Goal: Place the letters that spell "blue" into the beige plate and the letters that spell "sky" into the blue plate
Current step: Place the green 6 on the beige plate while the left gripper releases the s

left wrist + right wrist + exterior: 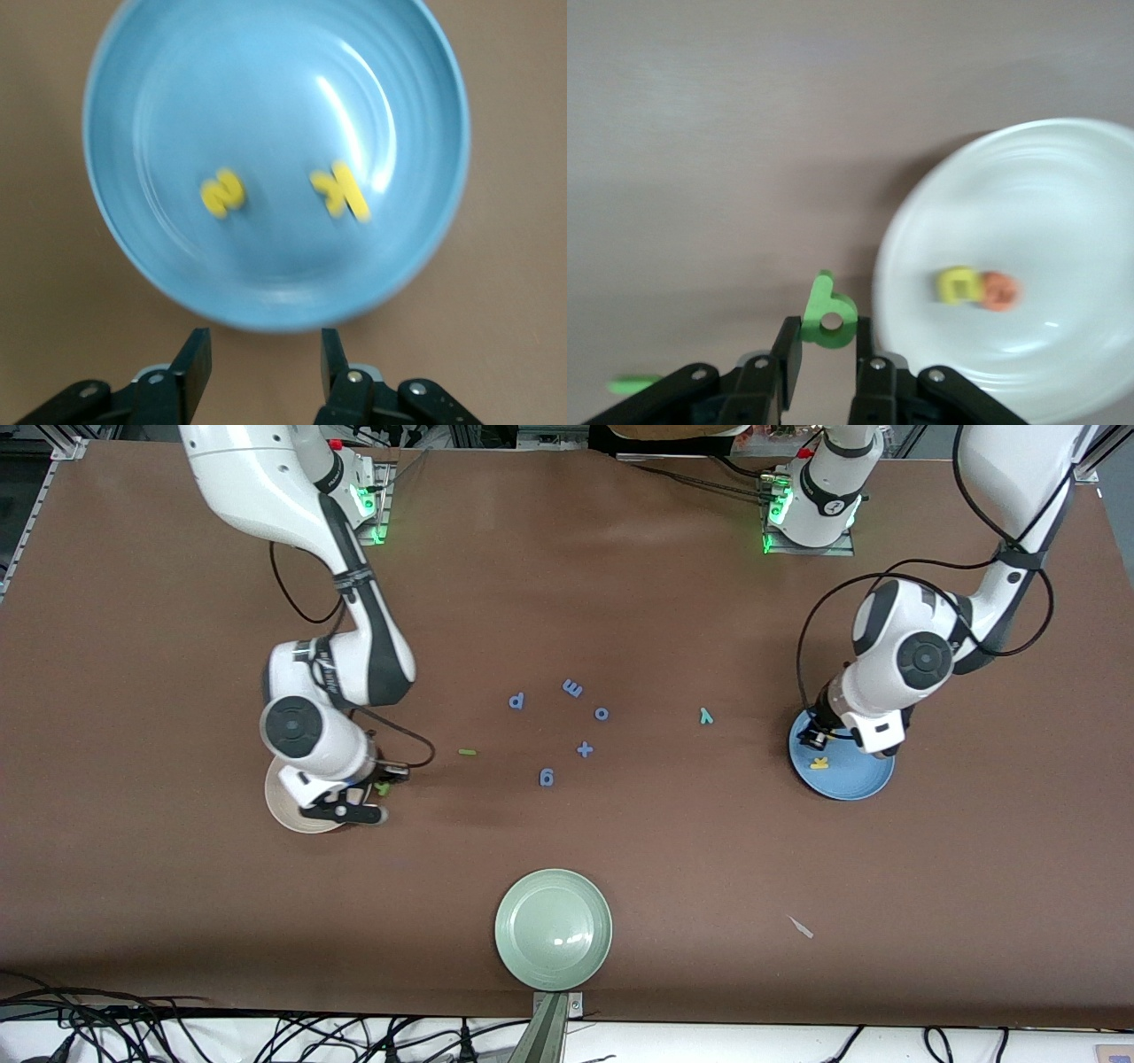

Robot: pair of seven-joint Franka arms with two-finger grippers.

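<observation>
My right gripper (376,786) (826,341) is shut on the green b (828,314) (383,786), over the table just beside the rim of the beige plate (288,815) (1063,204). In that plate lie the yellow u (959,285) and the orange e (999,291). The green l (467,752) (633,384) lies on the table. My left gripper (815,735) (263,359) hangs open and empty over the edge of the blue plate (864,779) (266,88), which holds the yellow s (222,193) and the yellow k (341,189) (819,763). The teal y (706,716) lies on the table beside the blue plate.
Several all-blue letters and a plus sign (585,749) are scattered mid-table between the two plates. A pale green plate (554,928) sits near the table's front edge. A small pale scrap (801,927) lies toward the left arm's end.
</observation>
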